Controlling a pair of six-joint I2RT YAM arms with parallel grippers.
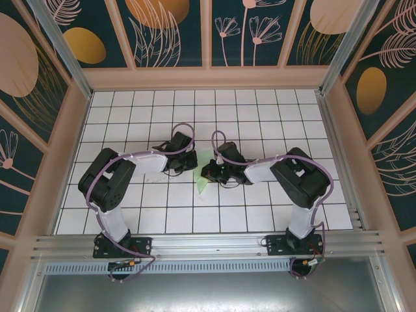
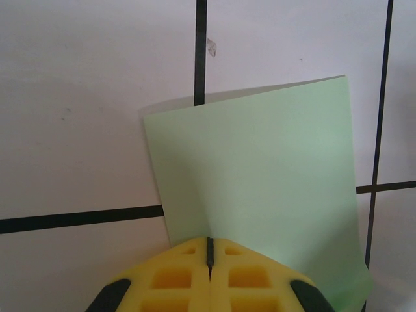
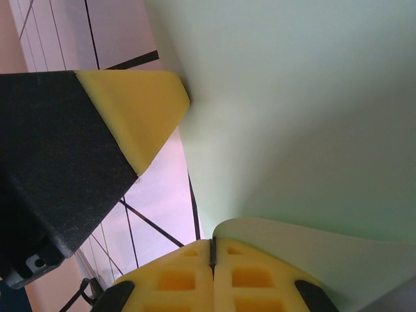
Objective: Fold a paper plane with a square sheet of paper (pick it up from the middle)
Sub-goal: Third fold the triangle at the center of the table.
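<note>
At the middle of the top view, the square sheet of paper (image 1: 203, 174) sits between the two arms over the white-tiled table (image 1: 130, 110), partly hidden by them. The left claw (image 2: 209, 252), at the bottom centre of its wrist view, has its yellow fingers pressed together on the sheet's near edge, and the pale green sheet spreads up and to the right above them. The right claw (image 3: 211, 253) is likewise pressed together at the bottom of its view, seemingly pinching a curled flap of that sheet, while the left claw's finger shows at upper left touching the paper. With both claws nipping thin paper so near each other, a pull in opposite directions would likely tear it. An uneven tug could set a crooked crease, and a careless approach could knock the fingers together.
</note>
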